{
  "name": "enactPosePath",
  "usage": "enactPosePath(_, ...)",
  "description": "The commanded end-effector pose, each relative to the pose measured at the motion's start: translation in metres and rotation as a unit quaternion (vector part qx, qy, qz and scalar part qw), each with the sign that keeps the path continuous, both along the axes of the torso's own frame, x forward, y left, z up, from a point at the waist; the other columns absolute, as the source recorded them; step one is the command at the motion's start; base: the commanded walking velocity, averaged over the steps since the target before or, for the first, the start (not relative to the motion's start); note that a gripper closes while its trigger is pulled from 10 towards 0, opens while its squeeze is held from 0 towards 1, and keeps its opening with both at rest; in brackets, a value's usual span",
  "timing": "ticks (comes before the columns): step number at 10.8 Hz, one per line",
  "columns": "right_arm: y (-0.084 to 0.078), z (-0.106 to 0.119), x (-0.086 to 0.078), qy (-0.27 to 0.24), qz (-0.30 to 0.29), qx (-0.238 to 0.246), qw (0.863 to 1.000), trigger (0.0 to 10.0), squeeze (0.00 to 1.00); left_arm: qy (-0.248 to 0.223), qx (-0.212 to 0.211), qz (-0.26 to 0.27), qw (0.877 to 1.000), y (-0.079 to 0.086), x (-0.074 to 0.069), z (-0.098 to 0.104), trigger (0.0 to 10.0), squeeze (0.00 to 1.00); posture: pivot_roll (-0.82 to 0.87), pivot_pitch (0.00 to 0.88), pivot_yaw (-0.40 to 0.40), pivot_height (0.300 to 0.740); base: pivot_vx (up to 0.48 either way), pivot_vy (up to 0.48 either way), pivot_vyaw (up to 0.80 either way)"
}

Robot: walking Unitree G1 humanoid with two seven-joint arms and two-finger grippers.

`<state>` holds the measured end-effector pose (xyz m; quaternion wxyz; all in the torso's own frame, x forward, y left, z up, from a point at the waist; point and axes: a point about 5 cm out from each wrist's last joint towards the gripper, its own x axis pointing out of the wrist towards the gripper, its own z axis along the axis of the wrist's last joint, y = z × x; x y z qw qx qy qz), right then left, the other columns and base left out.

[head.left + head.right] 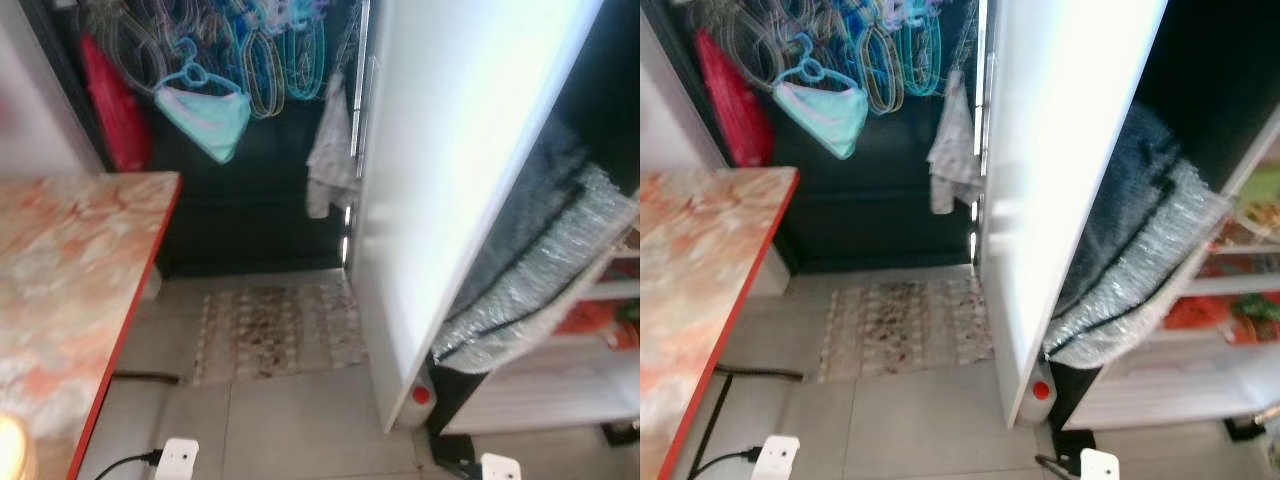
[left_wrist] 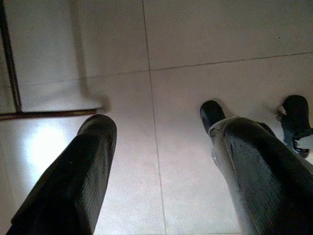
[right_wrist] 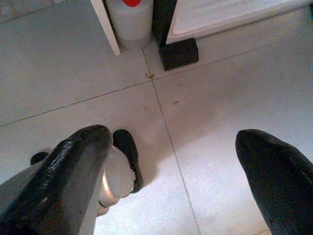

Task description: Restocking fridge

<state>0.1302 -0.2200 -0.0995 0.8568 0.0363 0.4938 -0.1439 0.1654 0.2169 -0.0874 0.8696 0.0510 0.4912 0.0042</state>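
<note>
The fridge door is plain white. The bench has an orange-and-cream marbled top with a red edge. A floor mat bears a brown and beige speckled pattern on pale grey tiles. Hangers are teal, blue and green; a bottle's cap is red.
</note>
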Motion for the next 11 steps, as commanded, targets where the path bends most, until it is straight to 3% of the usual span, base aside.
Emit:
enactPosePath(1,0.0024,-0.0018,-0.0033,0.007,-0.011,0.005,1.000,10.0,0.00,0.005,0.001,0.007,1.000,0.0036,-0.0009,0.0002,10.0,0.00,-0.17,0.000,0.058,0.740,0.000,0.000,-0.77)
enactPosePath(3,0.0033,-0.0020,-0.0034,0.008,-0.010,0.005,1.000,10.0,0.00,0.007,0.015,-0.018,1.000,0.0050,0.0004,0.0011,10.0,0.00,-0.17,0.000,0.061,0.740,0.000,-0.172,-0.77)
enactPosePath(11,0.0008,-0.0015,-0.0032,0.011,0.001,0.003,1.000,10.0,0.00,0.009,0.002,-0.010,1.000,0.0017,-0.0007,-0.0001,10.0,0.00,-0.17,0.000,0.058,0.740,0.000,-0.079,-0.78)
